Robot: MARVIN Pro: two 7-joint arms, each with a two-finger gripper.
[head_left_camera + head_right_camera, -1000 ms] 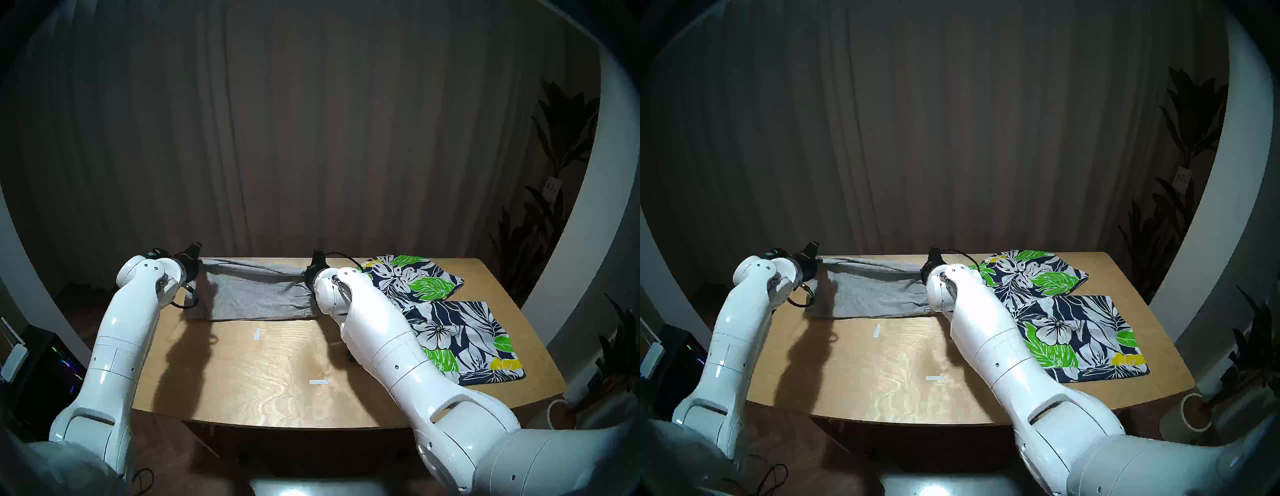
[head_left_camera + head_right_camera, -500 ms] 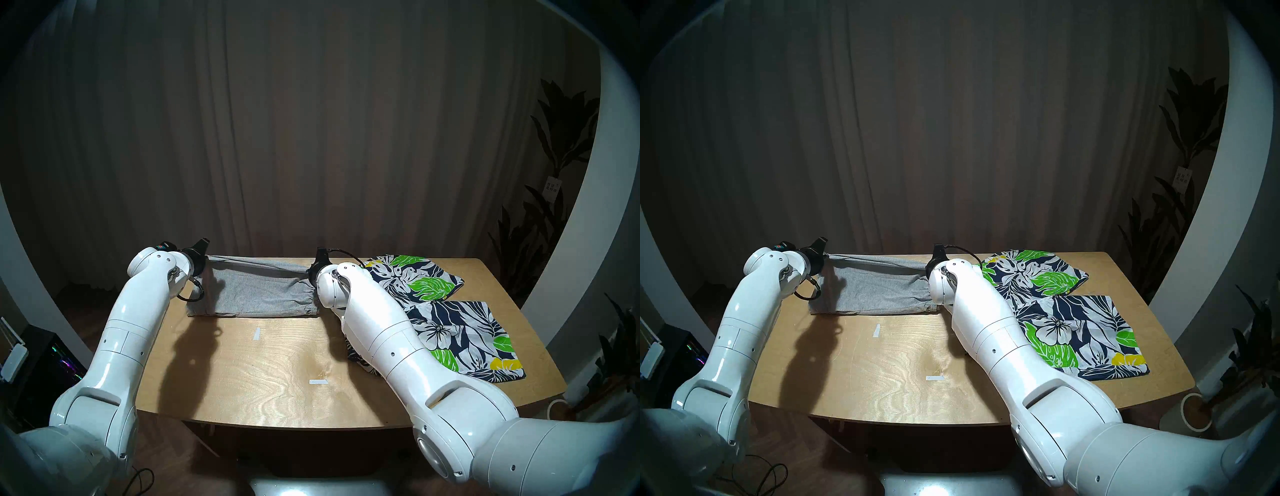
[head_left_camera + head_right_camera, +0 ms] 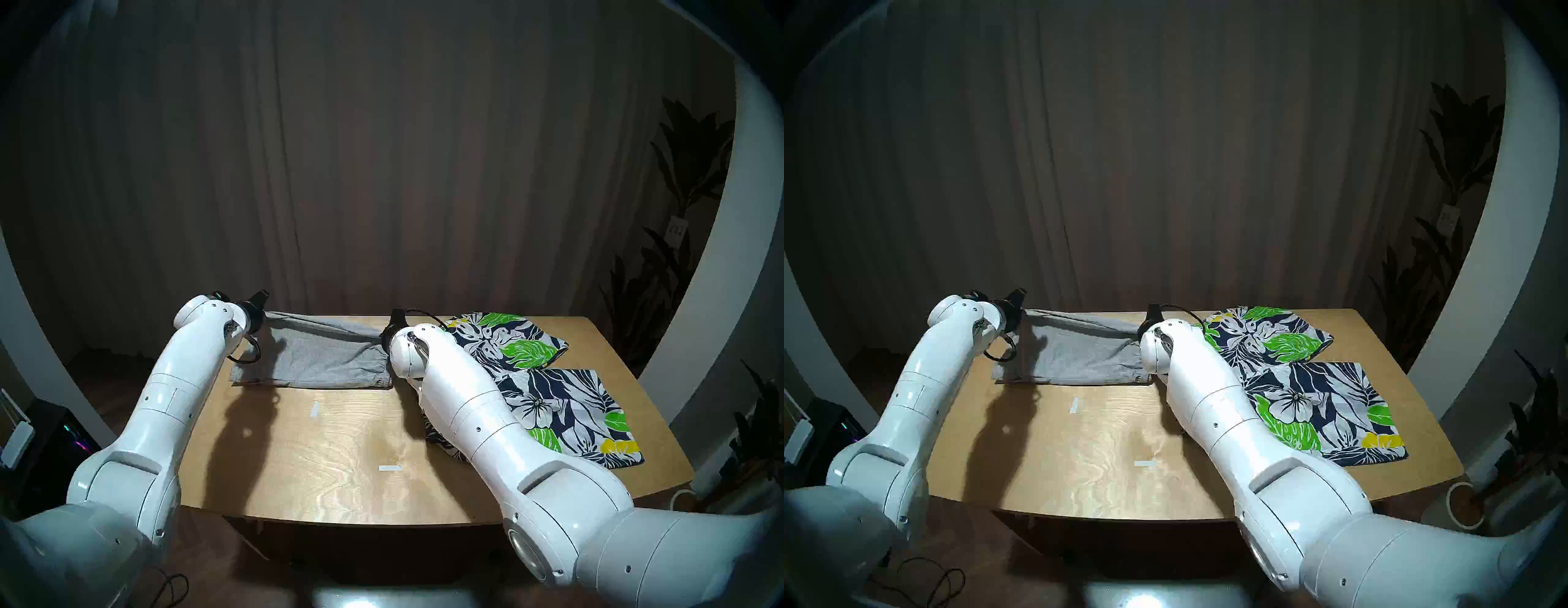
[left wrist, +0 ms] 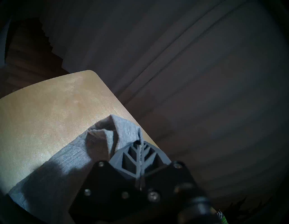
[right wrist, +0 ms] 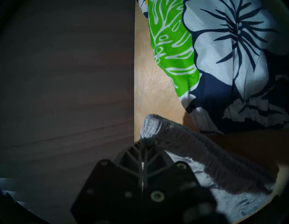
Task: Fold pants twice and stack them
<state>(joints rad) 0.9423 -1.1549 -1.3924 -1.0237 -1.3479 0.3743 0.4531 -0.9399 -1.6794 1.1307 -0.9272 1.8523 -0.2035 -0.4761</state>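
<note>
The grey shorts (image 3: 322,356) (image 3: 1081,354) hang stretched between my two grippers at the table's far edge, their lower edge resting on the wood. My left gripper (image 4: 141,143) is shut on the left top corner of the grey shorts (image 4: 123,133), near the table's far left corner. My right gripper (image 5: 143,143) is shut on the gathered waistband corner of the grey shorts (image 5: 195,150). In the head views the arms' wrists hide both sets of fingers. The floral shorts (image 3: 551,403) (image 3: 1306,395) (image 5: 226,54) lie spread flat on the right side, partly under my right arm.
The wooden table (image 3: 339,458) carries two small white tape marks (image 3: 315,409) (image 3: 390,468). A dark curtain (image 3: 382,170) hangs close behind the far edge. Plants (image 3: 679,212) stand at the right, and electronics (image 3: 55,441) sit on the floor to the left.
Both arms have carried the held top edge of the grey shorts away from me and to the right; the left arm moved most, and the cloth's lower edge slid farther back.
</note>
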